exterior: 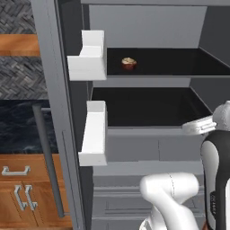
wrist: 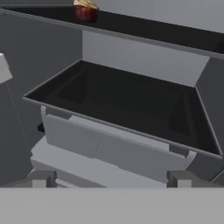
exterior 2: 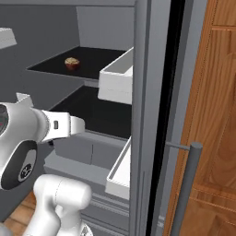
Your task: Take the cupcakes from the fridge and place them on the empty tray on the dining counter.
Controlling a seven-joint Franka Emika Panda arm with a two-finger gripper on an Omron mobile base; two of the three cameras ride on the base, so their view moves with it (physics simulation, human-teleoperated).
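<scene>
Facing the open fridge (exterior: 148,112), the white arm reaches toward its interior with the gripper (wrist: 111,179) spread wide and holding nothing; in the hand view the two finger tips (wrist: 41,178) rise far apart at about 7 and 5 o'clock. One cupcake (exterior: 129,63), with a pale top and reddish-brown wrapper, sits upright on the upper black shelf (exterior: 179,63), well apart from the gripper. In the left base view it lies near 12 o'clock, just right of the upper white door bin (exterior: 87,56); in the right base view it lies near 10 o'clock (exterior 2: 71,63); in the hand view it is cut by the top edge near 11 o'clock (wrist: 85,11). The lower black shelf (wrist: 127,105) lies directly ahead of the gripper, with grey drawer fronts (wrist: 109,148) beneath it. A vertical bar handle (exterior: 47,157) runs down the left door, beside wooden cabinets (exterior: 22,188).
</scene>
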